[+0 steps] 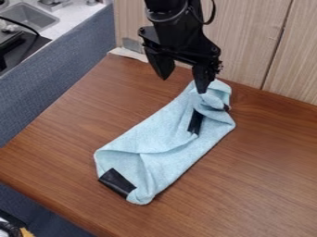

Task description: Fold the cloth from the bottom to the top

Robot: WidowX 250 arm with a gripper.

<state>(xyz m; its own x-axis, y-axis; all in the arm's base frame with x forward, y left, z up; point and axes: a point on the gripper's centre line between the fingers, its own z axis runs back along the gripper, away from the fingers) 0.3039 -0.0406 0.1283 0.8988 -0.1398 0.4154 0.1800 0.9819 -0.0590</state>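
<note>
- Surface [74, 134]: brown wood, carries the cloth [139, 136]; cloth lies slantwise, near end lower left, far end by the wall [248, 51].
- Near end: black patch [116, 182] on the corner, loose crease running up from it. Lies low, looks like the bottom edge to pick up.
- Middle: partly doubled over, uneven; second black patch [195, 121] shows beside a fold.
- Far end: bunched into a small lump, folds stacked, not squared.
- Fingers [162, 65]: spread apart, pointing down at the far end, gripping nothing as far as I can see. One tip is over or on the lump; contact hard to judge from this angle.
- Arm [176, 34]: above the far end, in front of the wall.
- Step, my guess: fold only part done, near end needs bringing up.
- Doing it well: lift straight up first so the tip doesn't snag the lump. Go to the near edge, pinch both layers by the patch, raise low, carry along the cloth's length, lay down flat, then let go.
- Risk: pinching one layer, or dragging the whole cloth instead of folding.
</note>
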